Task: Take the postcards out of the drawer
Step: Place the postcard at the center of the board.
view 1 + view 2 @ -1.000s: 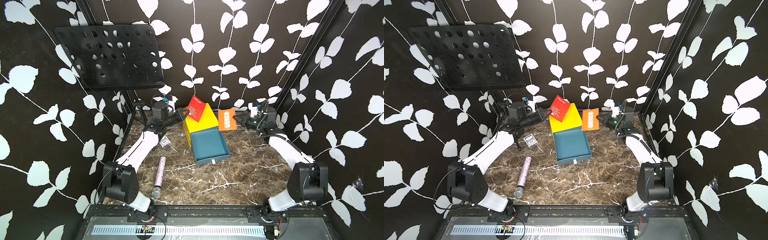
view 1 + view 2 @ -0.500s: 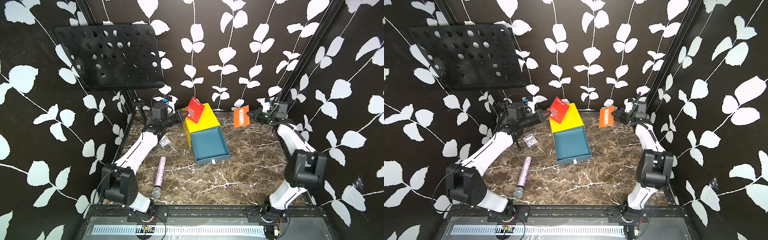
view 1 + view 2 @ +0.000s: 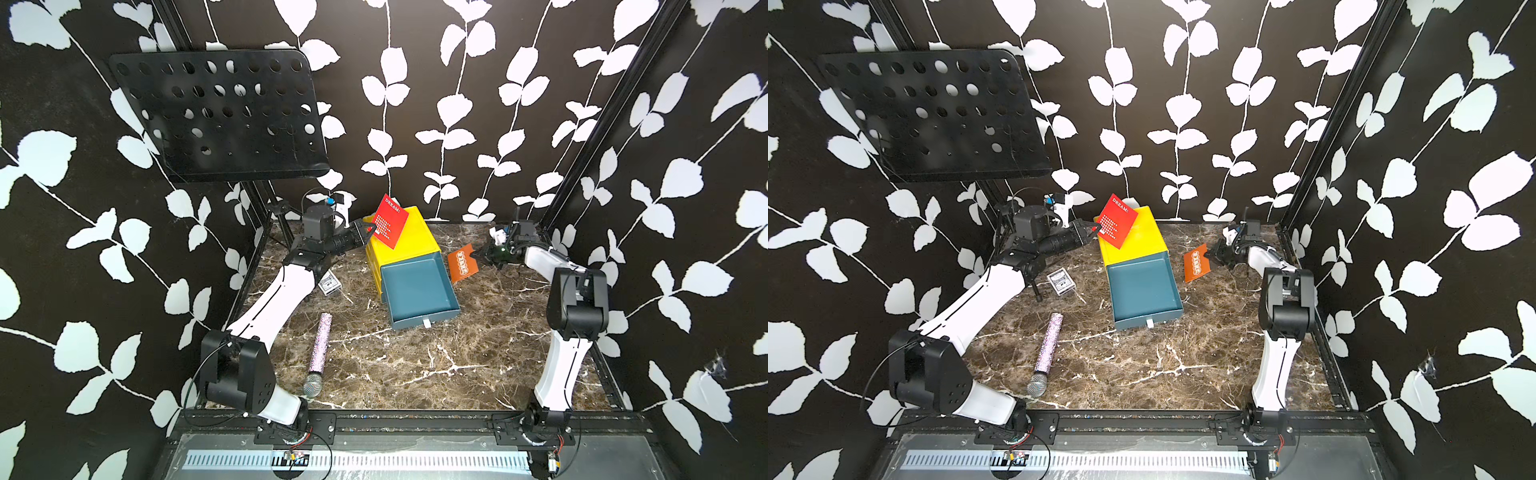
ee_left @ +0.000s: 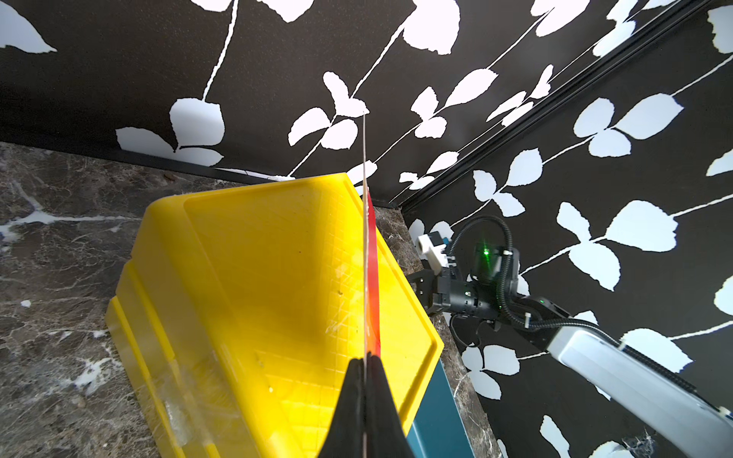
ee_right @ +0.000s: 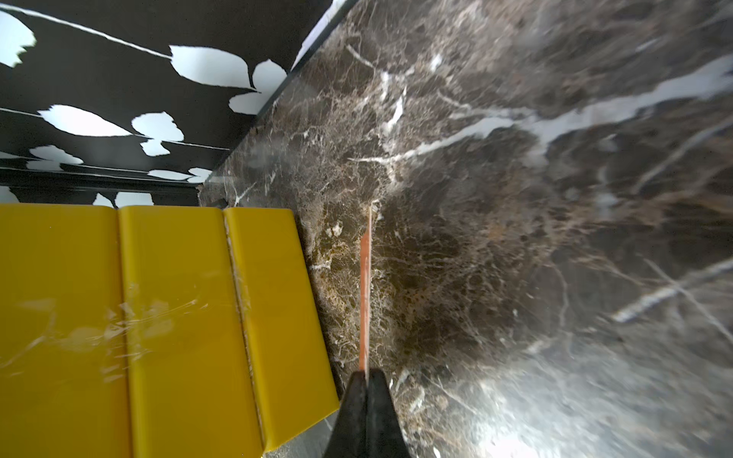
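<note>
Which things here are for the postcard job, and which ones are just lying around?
For the job: red postcard in the left tool; orange postcard in the right tool; open blue drawer; yellow cabinet.
Just lying about: glittery microphone; small card box; black holed stand.

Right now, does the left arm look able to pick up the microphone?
Probably not yet. The left fingers are shut on the red postcard, held above the yellow cabinet. Otherwise the way looks free: the microphone lies uncovered on the table, on that arm's side.
</note>
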`<action>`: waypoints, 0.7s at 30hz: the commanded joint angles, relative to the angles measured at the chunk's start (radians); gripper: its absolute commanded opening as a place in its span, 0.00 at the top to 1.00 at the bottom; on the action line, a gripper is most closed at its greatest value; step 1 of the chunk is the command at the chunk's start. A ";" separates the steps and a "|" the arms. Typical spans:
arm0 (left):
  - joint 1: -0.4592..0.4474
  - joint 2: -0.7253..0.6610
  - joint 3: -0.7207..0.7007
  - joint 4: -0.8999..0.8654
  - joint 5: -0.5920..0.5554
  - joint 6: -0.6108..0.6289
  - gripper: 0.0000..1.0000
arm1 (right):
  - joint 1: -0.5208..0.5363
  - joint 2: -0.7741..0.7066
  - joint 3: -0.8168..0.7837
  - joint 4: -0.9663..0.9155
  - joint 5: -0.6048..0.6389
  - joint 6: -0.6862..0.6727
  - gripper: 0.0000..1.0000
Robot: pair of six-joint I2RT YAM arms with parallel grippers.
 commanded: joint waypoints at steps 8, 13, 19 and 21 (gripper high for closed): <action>-0.004 -0.068 -0.021 0.000 -0.016 0.003 1.00 | -0.004 0.063 0.073 -0.122 0.143 -0.114 0.98; -0.005 -0.075 -0.018 0.001 -0.017 -0.002 1.00 | -0.004 0.078 0.077 -0.152 0.223 -0.128 0.88; -0.005 -0.075 -0.013 -0.004 -0.012 -0.002 1.00 | -0.008 0.061 0.105 -0.217 0.332 -0.160 0.67; -0.005 -0.075 -0.010 -0.003 -0.008 -0.003 1.00 | -0.007 0.034 0.113 -0.242 0.361 -0.176 0.63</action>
